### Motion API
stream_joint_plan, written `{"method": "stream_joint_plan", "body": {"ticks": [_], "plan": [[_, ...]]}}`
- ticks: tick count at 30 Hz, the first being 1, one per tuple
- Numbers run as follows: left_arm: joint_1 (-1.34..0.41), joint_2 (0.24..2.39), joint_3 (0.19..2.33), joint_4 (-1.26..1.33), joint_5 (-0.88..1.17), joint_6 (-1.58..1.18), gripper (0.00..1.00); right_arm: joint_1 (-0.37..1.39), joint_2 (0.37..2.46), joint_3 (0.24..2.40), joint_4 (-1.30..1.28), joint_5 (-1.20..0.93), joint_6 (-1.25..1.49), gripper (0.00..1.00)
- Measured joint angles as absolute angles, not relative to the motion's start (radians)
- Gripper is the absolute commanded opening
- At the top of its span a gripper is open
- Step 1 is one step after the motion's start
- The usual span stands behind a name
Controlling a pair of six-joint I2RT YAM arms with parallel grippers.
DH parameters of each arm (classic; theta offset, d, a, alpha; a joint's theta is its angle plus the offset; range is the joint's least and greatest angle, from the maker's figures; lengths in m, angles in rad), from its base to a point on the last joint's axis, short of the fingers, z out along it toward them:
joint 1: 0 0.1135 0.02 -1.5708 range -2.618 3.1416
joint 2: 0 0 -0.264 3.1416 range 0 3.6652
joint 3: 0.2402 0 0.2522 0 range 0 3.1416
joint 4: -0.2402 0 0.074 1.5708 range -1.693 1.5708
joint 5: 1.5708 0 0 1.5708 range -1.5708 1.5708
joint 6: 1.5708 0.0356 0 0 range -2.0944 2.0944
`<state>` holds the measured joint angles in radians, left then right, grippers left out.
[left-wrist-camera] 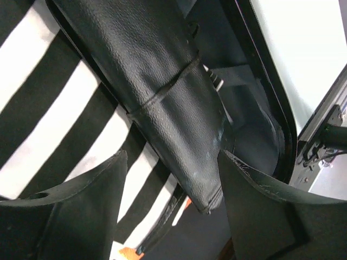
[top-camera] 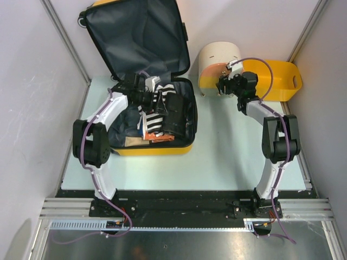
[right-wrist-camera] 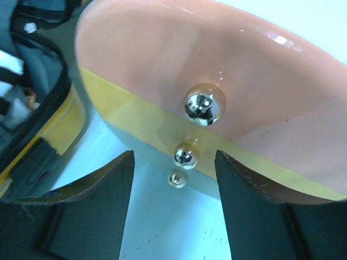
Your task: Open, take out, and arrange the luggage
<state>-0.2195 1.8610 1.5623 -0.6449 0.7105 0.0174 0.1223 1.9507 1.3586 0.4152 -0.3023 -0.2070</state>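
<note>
Luggage (top-camera: 154, 150) sits open at upper left of the top view, lid tipped back, base flat on the table (top-camera: 227, 157) and full. Left gripper (left-wrist-camera: 172, 162) is down inside it, jaws wide, over the left edge of a black pouch (left-wrist-camera: 157, 81) that lies on striped cloth (left-wrist-camera: 49, 108). Not clamped: a gap shows on one side. Right gripper (right-wrist-camera: 173, 157) is spread and empty, facing the round box (right-wrist-camera: 217, 65) and its metal ball studs (right-wrist-camera: 203, 104), upper right, next to the yellow basket (top-camera: 279, 76).

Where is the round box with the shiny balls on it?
In the top view the round box sits on the far side of the table, between the open suitcase and the yellow basket, with the right gripper facing it.
</note>
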Motion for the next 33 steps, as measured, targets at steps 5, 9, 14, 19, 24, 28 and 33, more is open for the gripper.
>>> {"method": "stream_joint_plan", "body": {"ticks": [5, 9, 14, 19, 24, 28, 33], "plan": [[-0.237, 1.912, 1.608, -0.628, 0.709, -0.030, 0.69, 0.111, 1.863, 1.354, 0.297, -0.387, -0.191, 0.71], [-0.254, 1.938, 1.615, -0.604, 0.683, -0.067, 0.69, 0.108, 1.766, 1.353, 0.220, -0.445, -0.171, 0.73], [-0.265, 1.980, 1.615, -0.599, 0.663, -0.098, 0.50, 0.109, 1.688, 1.352, 0.145, -0.492, -0.150, 0.73], [-0.278, 1.986, 1.615, -0.588, 0.659, -0.099, 0.38, 0.109, 1.670, 1.339, 0.089, -0.502, -0.150, 0.74], [-0.315, 1.974, 1.615, -0.575, 0.641, -0.094, 0.35, 0.109, 1.670, 1.330, 0.048, -0.503, -0.150, 0.75], [-0.332, 1.951, 1.615, -0.565, 0.629, -0.094, 0.16, 0.109, 1.670, 1.330, 0.042, -0.506, -0.149, 0.75], [-0.333, 1.943, 1.615, -0.562, 0.629, -0.106, 0.00, 0.109, 1.670, 1.330, 0.042, -0.506, -0.146, 0.75]]}}
